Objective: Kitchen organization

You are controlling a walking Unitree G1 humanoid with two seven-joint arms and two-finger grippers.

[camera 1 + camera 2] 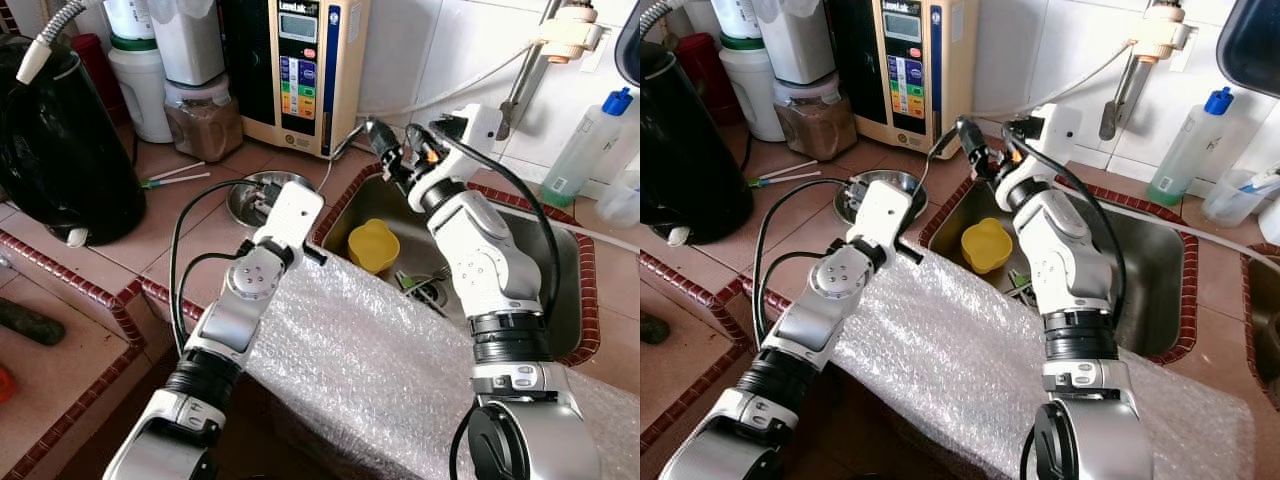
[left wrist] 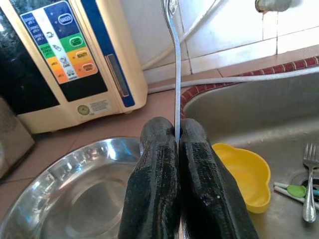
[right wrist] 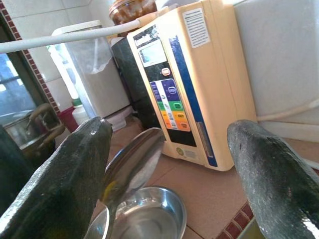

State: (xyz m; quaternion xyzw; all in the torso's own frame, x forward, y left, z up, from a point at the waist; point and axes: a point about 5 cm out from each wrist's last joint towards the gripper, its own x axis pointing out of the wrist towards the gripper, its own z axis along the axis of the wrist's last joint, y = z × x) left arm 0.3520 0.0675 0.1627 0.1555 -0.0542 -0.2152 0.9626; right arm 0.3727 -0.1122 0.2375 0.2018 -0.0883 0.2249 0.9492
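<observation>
A metal spoon (image 2: 175,74) is pinched by its thin handle in my left gripper (image 2: 177,127), which is shut on it above a steel bowl (image 2: 75,199) on the tiled counter. The spoon slants up toward the sink corner, and its bowl end (image 3: 132,164) lies between the fingers of my right gripper (image 3: 169,132). That gripper is open, with the spoon close to one fingertip (image 3: 75,164). From the head, my right gripper (image 1: 385,140) hovers over the back left corner of the sink (image 1: 560,300), beside the steel bowl (image 1: 250,195).
A yellow cup (image 1: 373,245) and a fork (image 2: 310,174) lie in the sink. A cream water ioniser (image 1: 300,70), jars and a black kettle (image 1: 60,140) stand along the back left. Bubble wrap (image 1: 380,370) covers the front counter edge. A blue-capped bottle (image 1: 590,140) stands at right.
</observation>
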